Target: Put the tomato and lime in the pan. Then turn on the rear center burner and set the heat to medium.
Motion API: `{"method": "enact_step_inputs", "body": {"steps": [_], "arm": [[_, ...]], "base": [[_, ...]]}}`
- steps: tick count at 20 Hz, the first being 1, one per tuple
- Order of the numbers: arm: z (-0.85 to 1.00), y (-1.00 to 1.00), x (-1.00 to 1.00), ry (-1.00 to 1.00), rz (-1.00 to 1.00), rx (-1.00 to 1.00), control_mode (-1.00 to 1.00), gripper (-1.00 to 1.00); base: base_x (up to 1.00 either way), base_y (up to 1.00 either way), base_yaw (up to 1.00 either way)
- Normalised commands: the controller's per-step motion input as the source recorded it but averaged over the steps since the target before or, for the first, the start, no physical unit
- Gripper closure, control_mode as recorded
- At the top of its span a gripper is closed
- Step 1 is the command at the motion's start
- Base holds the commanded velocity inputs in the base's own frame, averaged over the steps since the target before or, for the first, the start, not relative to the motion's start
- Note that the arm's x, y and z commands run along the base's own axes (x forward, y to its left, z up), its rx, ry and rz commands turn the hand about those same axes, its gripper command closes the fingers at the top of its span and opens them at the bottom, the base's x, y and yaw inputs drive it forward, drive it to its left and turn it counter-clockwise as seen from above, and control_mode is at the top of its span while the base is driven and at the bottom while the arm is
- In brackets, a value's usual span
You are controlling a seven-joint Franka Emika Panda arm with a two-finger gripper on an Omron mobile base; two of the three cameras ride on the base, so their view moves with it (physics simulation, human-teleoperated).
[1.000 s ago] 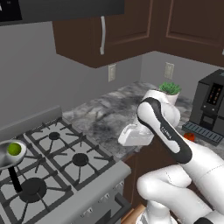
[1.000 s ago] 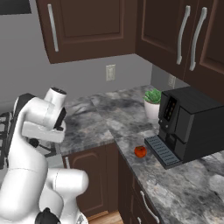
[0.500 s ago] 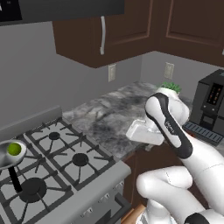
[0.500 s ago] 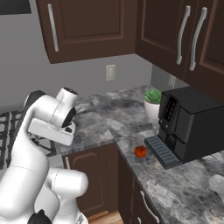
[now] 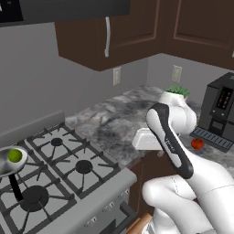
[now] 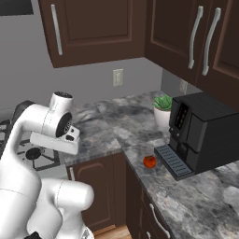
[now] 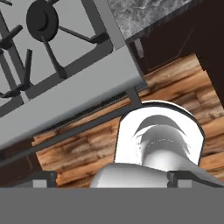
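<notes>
Lime (image 5: pixel 14 155) in pan (image 5: pixel 7 163) on stove; tomato (image 6: pixel 149 161) on counter (image 6: pixel 196 196) beside coffee machine (image 6: pixel 205 135); gripper (image 7: pixel 109 177) spread wide, empty; risk: round tomato rolling off if nudged off-centre.

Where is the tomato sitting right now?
The tomato lies on the grey stone counter, just left of the coffee machine's drip tray; in the left base view it shows at far right.
</notes>
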Motion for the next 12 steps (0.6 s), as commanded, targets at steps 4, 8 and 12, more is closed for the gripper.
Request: {"method": "enact_step_inputs", "body": {"steps": [4,8,12], "arm": [[0.00,-0.33,0.02,-0.08,-0.10,-0.18,-1.00,-1.00],[0.00,-0.44,0.06,-0.06,-0.15,-0.14,-1.00,-1.00],[0.00,-0.57,0.14,-0.01,-0.20,-0.07,-1.00,-1.00]], "base": [[0.00,0.00,0.00],[0.00,0.00,0.00],[0.00,0.00,0.00]]}}
